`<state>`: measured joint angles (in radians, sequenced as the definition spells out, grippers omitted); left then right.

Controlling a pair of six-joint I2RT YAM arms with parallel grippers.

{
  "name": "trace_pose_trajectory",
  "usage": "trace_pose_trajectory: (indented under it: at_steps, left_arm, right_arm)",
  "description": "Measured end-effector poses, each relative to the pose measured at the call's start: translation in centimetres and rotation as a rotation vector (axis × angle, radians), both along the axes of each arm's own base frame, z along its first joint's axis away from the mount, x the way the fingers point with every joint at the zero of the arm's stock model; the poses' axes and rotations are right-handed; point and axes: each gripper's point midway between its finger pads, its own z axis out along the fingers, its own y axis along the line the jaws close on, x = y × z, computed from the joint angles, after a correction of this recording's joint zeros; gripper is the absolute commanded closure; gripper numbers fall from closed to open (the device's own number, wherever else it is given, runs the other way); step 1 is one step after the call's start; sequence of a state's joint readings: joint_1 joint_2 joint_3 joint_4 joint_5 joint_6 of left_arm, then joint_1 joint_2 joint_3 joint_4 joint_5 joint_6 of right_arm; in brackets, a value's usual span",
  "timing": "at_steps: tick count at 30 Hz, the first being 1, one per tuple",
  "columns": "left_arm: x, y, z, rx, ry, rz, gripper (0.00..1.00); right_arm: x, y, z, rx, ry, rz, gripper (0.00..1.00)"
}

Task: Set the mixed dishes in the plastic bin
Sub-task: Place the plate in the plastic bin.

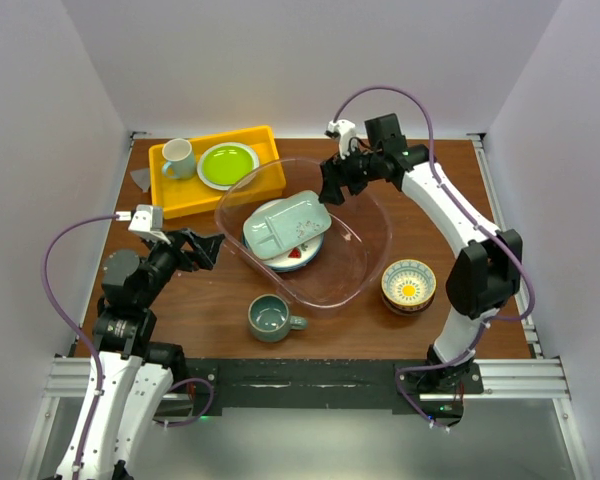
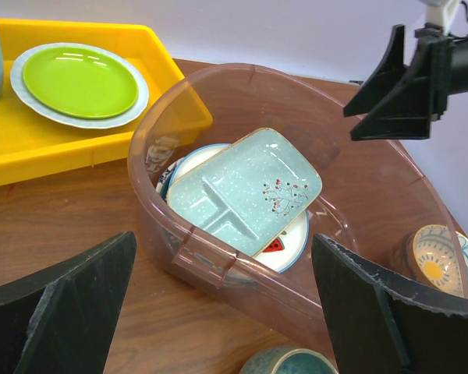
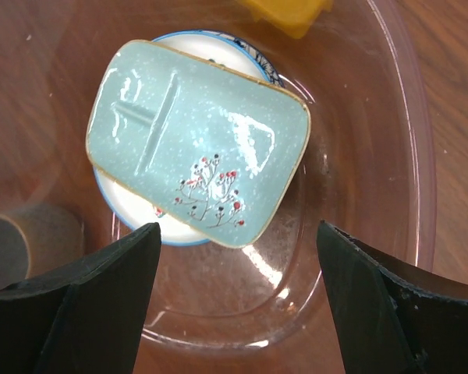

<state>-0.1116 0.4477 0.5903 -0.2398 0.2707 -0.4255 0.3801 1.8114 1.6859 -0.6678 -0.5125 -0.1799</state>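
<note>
The clear pink-tinted plastic bin (image 1: 365, 268) holds a pale-green divided tray (image 1: 285, 224) lying on a white plate with red fruit marks (image 1: 302, 254). The tray (image 2: 246, 189) and plate (image 2: 290, 241) show in the left wrist view, and the tray (image 3: 195, 142) in the right wrist view. A grey-green mug (image 1: 271, 318) stands in front of the bin. Stacked patterned bowls (image 1: 409, 284), yellow inside, sit to its right. My left gripper (image 1: 206, 248) is open and empty, left of the bin. My right gripper (image 1: 332, 188) is open and empty above the bin's far side.
A yellow tray (image 1: 170, 196) at the back left holds a lime-green plate (image 1: 227, 163) and a pale mug. It touches the bin's far-left rim. The table's edges run close along the left and right walls.
</note>
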Motion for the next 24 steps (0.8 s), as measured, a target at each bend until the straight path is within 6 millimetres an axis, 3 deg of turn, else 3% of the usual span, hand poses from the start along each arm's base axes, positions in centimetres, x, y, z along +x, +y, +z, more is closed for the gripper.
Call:
trace_pose_trajectory:
  at_steps: [13, 20, 24]
  left_arm:
    - [-0.1, -0.2, 0.0, -0.001, 0.000, -0.011, 0.00]
    - [0.0, -0.3, 0.1, -0.002, -0.004, -0.018, 0.00]
    - [0.0, -0.4, 0.2, -0.003, -0.007, -0.023, 0.00]
  right_arm:
    - [-5.0, -3.2, 3.4, 0.000, -0.142, 0.067, 0.06]
    - [-6.5, -8.4, 7.2, 0.083, -0.271, -0.010, 0.02]
    - [-7.6, -10.4, 8.3, 0.098, -0.332, -0.049, 0.02]
